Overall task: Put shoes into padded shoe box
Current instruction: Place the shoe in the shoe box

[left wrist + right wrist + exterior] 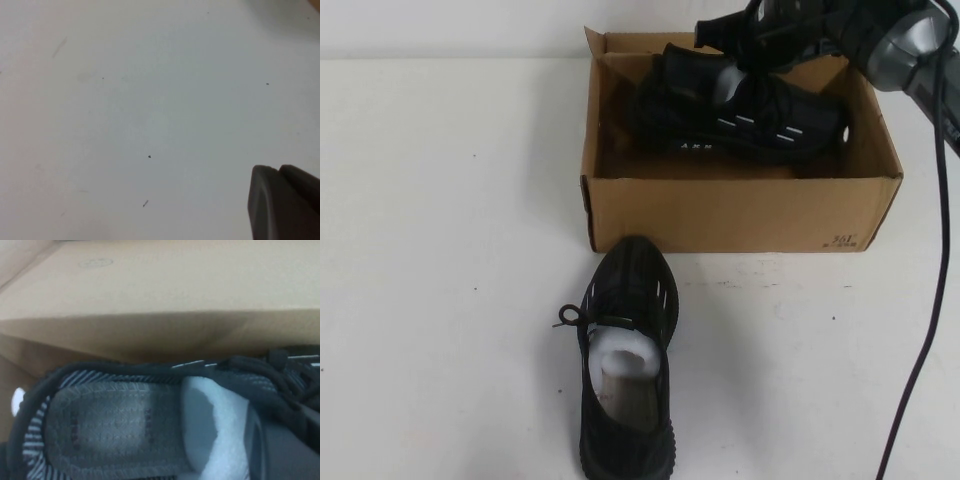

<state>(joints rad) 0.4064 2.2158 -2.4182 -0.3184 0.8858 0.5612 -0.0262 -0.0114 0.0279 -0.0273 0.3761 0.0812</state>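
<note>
**Seating first shoe in box; second waits on counter**

Lowering from above, the right claw sits over the box, at the collar of the shoe inside. That shoe lies lengthwise along the back wall, which seems meant to leave the front strip free for its mate. Cannot tell whether the claw grips or has released. The second shoe stands on the counter just before the box, toe toward it. Left claw hangs over bare counter, apparently parked; state unclear.

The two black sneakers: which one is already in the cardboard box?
The sneaker under the right gripper lies inside the cardboard box; the other sneaker sits on the table before it.
</note>
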